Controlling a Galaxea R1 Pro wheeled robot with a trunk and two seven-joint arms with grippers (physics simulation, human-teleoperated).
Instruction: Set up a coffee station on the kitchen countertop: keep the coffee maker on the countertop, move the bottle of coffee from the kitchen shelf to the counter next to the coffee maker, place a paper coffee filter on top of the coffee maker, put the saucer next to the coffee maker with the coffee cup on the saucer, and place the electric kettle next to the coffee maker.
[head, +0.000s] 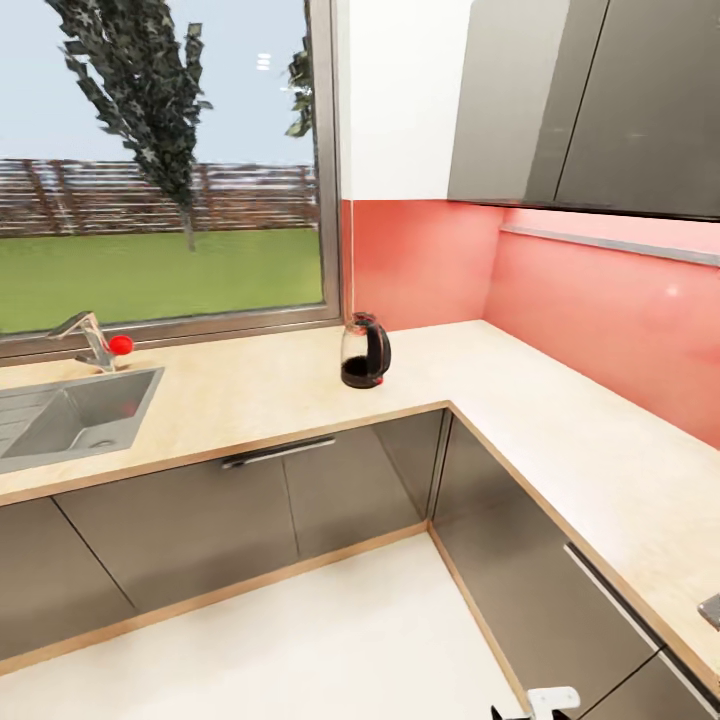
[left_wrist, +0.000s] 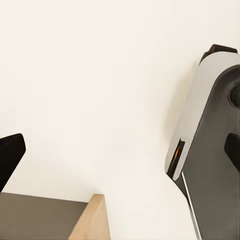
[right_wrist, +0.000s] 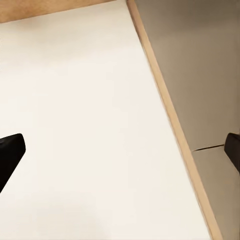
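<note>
Head view: the electric kettle (head: 365, 351) stands upright just above the middle of the frame, on the surface (head: 560, 420), an L-shaped light worktop that runs from the left edge along the window (head: 160, 160) and turns down the right side under the red backsplash (head: 600, 310). The kettle's long axis is vertical; its black handle faces the right of the frame and its clear body faces left, toward the sink (head: 70, 420) and the tap (head: 95, 340) with a red knob in the middle left. It stands near the inner corner of the surface, well apart from the sink. Grey cabinet fronts (head: 200, 520) sit below, grey wall cupboards (head: 600, 100) at the upper right, and pale floor (head: 330, 640) in the lower middle. A small piece of the robot shows at the bottom edge.

Left wrist view: the left tool (left_wrist: 120, 155) shows one dark fingertip at the left edge and a dark tip at the right edge, spread wide, with nothing between them but pale floor. The robot's grey and white body fills the right side.

Right wrist view: the right tool (right_wrist: 120, 150) likewise shows dark tips at both side edges, wide apart and empty, over the floor beside a cabinet's wooden plinth.
</note>
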